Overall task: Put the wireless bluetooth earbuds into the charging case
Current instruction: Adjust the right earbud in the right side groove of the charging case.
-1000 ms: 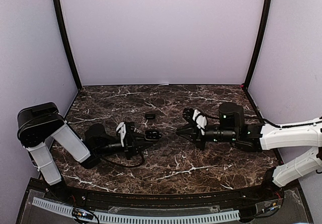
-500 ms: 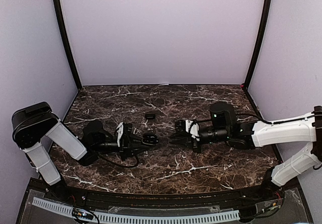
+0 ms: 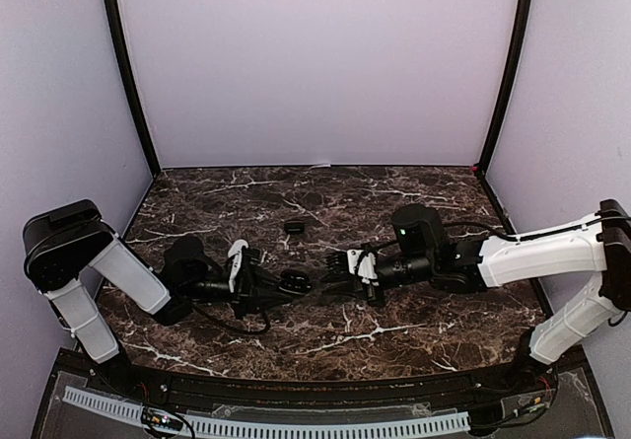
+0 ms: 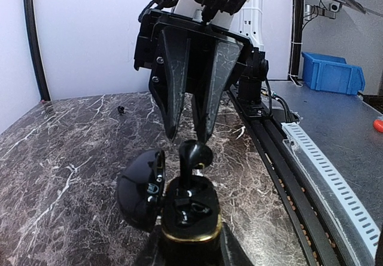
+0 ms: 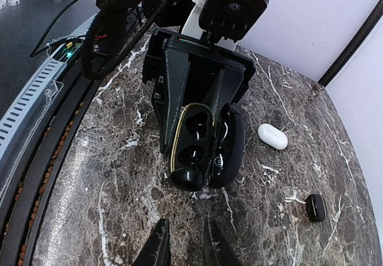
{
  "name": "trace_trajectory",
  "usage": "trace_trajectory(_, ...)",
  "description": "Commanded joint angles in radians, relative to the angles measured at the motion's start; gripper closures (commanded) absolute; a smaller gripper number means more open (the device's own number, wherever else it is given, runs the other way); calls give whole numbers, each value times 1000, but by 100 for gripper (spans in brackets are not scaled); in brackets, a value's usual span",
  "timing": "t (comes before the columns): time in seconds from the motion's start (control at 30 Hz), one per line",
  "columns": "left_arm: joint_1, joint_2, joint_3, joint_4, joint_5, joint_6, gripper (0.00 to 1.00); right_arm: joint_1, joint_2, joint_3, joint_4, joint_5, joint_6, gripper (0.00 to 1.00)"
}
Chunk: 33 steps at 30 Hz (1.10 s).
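My left gripper [image 3: 286, 283] is shut on the open black charging case [image 4: 190, 215], which has a gold rim and its lid [image 4: 139, 185] hinged aside. A black earbud [image 4: 194, 156] stands with its stem in one socket and its head above the rim. It also shows at the case's near end in the right wrist view [image 5: 190, 178]. My right gripper [image 4: 187, 137] hovers just over the earbud's head with its jaws slightly apart and nothing between them [image 5: 184, 242]. The case's second socket [image 5: 197, 125] looks empty.
A small white oval object [image 5: 272, 136] and a small black object [image 5: 316, 207] lie on the marble beyond the case. The black one also shows in the top view [image 3: 293, 227]. Purple walls close in the table.
My right gripper has moved left across the table until it stands right at the case. My left gripper has shifted the case slightly nearer and lower.
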Motion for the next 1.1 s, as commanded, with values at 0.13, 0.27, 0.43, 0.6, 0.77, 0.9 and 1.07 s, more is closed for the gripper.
trace_trajectory(0.13, 3, -21, 14, -17, 30, 6, 92, 20, 11, 25, 58, 4, -19, 78)
trace_trajectory(0.27, 2, -20, 20, -24, 37, 6, 92, 30, 22, 34, 60, -4, -30, 75)
trace_trajectory(0.43, 3, -15, 24, -24, 41, 2, 92, 38, 43, 54, 54, -1, -43, 75)
trace_trajectory(0.6, 3, -12, 25, -23, 44, -3, 92, 42, 51, 62, 59, 3, -49, 75)
trace_trajectory(0.77, 3, -10, 27, -22, 46, -4, 92, 41, 53, 57, 72, 9, -49, 75)
trace_trajectory(0.9, 3, -7, 31, -22, 45, -5, 92, 44, 56, 60, 70, 7, -48, 75)
trace_trajectory(1.07, 3, -1, 37, -22, 46, -10, 92, 50, 62, 62, 75, 12, -44, 76)
